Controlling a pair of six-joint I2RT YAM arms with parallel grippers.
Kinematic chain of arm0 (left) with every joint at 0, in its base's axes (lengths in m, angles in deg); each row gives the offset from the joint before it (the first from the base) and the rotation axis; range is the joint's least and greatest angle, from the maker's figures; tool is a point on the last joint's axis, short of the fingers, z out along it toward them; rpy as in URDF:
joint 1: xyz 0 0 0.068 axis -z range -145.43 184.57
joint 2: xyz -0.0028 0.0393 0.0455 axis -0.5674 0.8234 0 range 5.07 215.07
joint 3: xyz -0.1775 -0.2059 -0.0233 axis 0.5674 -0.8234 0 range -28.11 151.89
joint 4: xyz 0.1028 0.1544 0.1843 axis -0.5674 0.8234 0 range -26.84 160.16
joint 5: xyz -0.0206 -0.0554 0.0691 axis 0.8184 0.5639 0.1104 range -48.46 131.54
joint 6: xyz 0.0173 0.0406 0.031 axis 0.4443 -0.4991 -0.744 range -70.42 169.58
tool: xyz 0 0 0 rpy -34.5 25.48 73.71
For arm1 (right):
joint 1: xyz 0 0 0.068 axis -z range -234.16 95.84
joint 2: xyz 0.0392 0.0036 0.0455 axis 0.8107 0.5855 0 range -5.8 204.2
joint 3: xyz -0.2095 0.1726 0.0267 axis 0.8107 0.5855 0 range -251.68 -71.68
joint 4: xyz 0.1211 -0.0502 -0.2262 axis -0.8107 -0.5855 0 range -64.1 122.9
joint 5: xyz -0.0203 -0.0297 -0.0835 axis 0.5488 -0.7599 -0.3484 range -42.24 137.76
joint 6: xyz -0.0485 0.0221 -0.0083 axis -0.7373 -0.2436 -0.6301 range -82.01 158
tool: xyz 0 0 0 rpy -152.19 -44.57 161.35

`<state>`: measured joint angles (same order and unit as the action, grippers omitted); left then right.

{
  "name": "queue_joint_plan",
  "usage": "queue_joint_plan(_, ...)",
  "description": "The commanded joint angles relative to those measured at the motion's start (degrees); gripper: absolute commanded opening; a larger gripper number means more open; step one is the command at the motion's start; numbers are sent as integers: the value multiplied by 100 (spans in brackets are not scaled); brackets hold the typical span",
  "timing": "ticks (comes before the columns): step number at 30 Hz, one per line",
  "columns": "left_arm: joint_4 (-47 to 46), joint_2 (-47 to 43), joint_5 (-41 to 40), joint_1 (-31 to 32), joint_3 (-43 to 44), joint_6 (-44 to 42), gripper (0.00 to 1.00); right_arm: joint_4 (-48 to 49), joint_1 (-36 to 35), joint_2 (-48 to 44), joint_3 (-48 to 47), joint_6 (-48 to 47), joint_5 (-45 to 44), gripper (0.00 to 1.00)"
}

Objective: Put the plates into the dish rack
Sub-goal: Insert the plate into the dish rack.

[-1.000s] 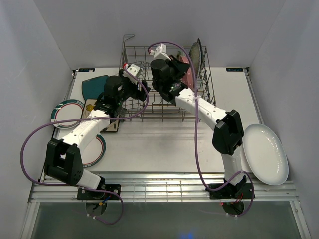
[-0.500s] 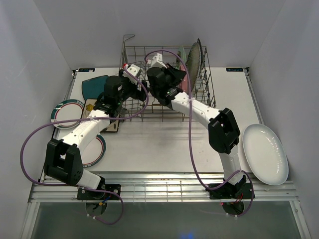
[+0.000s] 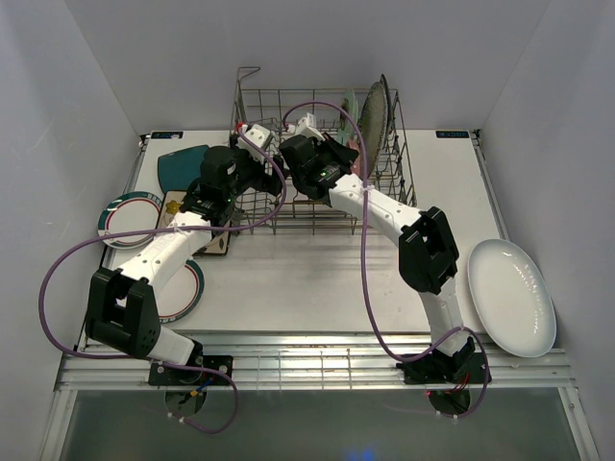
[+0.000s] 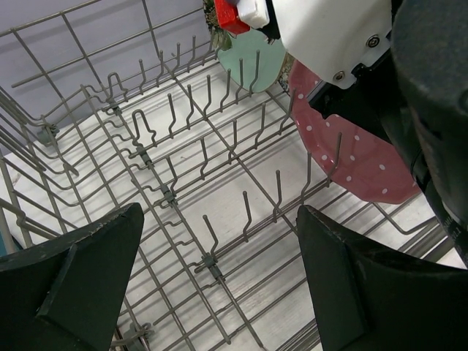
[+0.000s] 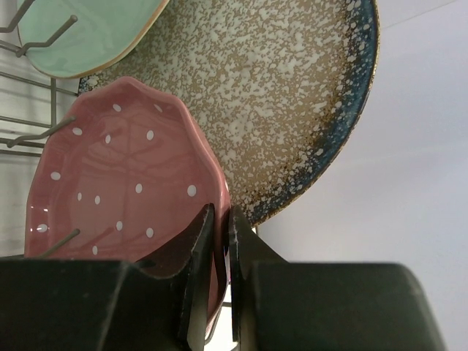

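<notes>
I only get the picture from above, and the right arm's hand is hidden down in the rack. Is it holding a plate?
Observer: Yes. The right wrist camera shows the right gripper pinching the rim of the pink dotted plate.
Operator: What's behind that plate?
Observer: A big speckled plate with a dark blue rim stands just behind it.
Operator: And the other hand?
Observer: The left wrist camera shows the left gripper open above the tines of the dish rack, holding nothing.
</notes>
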<state>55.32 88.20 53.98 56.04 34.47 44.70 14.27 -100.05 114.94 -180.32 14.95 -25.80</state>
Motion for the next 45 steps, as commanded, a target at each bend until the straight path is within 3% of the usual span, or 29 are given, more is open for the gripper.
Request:
queue_joint_plan(1, -7, -280, 38, -20, -18, 32, 96, 80, -69, -113, -351, 432, 34, 8)
queue_joint_plan(7, -7, -280, 21, -20, -10, 40, 96, 70, -43, -139, -254, 556, 79, 11)
queue_joint_plan(12, -16, -315, -163, -20, -19, 66, 96, 62, -43, -192, -184, 652, 96, 19)
queue_joint_plan(22, 10, -403, -1358, -73, 95, 391, 98, 53, 10, -324, -17, 802, 166, 27)
queue_joint_plan(28, 168, -447, -1315, -293, 184, 699, 98, 53, 36, -403, 115, 890, 219, 28)
queue_joint_plan(31, 221, -482, -1254, -425, 219, 848, 98, 53, 45, -473, 185, 942, 246, 34)
queue_joint_plan(41, 256, -588, -972, -697, 236, 1095, 98, 88, 54, -772, 457, 1118, 395, 40)
queue_joint_plan(45, 212, -658, -990, -759, 193, 1113, 98, 735, 45, -1114, 958, 952, 413, 50)
